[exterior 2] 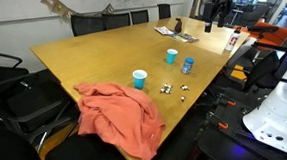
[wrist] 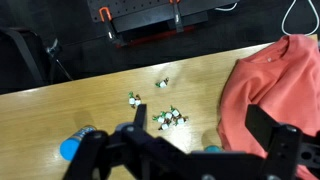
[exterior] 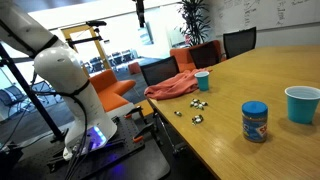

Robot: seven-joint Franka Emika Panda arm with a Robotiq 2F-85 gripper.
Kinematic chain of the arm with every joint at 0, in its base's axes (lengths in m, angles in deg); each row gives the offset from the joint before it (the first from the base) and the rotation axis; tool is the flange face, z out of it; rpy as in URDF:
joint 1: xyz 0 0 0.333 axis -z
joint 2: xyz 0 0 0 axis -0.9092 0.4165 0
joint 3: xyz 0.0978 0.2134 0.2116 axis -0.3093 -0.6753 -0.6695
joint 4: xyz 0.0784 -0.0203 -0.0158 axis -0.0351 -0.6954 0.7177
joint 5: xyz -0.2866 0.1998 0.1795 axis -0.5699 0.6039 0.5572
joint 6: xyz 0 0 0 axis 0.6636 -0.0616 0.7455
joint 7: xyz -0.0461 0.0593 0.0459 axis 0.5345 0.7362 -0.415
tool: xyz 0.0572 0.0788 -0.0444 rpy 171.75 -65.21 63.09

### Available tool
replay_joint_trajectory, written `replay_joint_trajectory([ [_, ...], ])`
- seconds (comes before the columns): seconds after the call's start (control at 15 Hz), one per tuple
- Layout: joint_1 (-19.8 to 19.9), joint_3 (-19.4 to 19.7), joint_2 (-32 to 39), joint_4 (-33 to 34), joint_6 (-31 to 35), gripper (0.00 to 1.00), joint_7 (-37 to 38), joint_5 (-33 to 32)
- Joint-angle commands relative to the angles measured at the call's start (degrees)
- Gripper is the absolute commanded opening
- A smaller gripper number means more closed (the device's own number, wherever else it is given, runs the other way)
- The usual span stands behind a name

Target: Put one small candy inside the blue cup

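Observation:
Several small shiny wrapped candies lie on the wooden table: a cluster (wrist: 170, 117), a pair and a single one. They also show in both exterior views (exterior: 198, 103) (exterior 2: 168, 89). A blue cup (exterior: 202, 80) (exterior 2: 138, 80) stands upright beside the pink cloth; only its rim (wrist: 213, 149) shows in the wrist view, behind the gripper body. My gripper (wrist: 198, 112) is open and empty, high above the table, with the candy cluster between its fingers in the picture.
A pink cloth (wrist: 275, 85) (exterior 2: 121, 114) lies crumpled at the table's end. There is a second blue cup (exterior: 302, 103) (exterior 2: 171, 56) and a blue-lidded jar (exterior: 255, 121) (exterior 2: 187, 65). A blue object (wrist: 75, 145) is partly hidden. Office chairs line the table.

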Motion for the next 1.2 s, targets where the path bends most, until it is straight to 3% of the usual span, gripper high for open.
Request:
replay_joint_trajectory([
  [0.0,-0.79,0.63,0.14,0.17,-0.15,1.00,0.27,-0.26],
  [0.2,-0.79,0.63,0.14,0.17,-0.15,1.00,0.27,-0.26],
  [0.47,0.59,0.82,1.06,-5.35,7.53,1.00,3.60,-1.55],
  [0.73,2.12,1.84,3.74,-14.55,19.45,1.00,6.70,-4.16],
  [1.13,5.91,5.24,12.23,-28.39,43.55,1.00,11.71,-8.72],
])
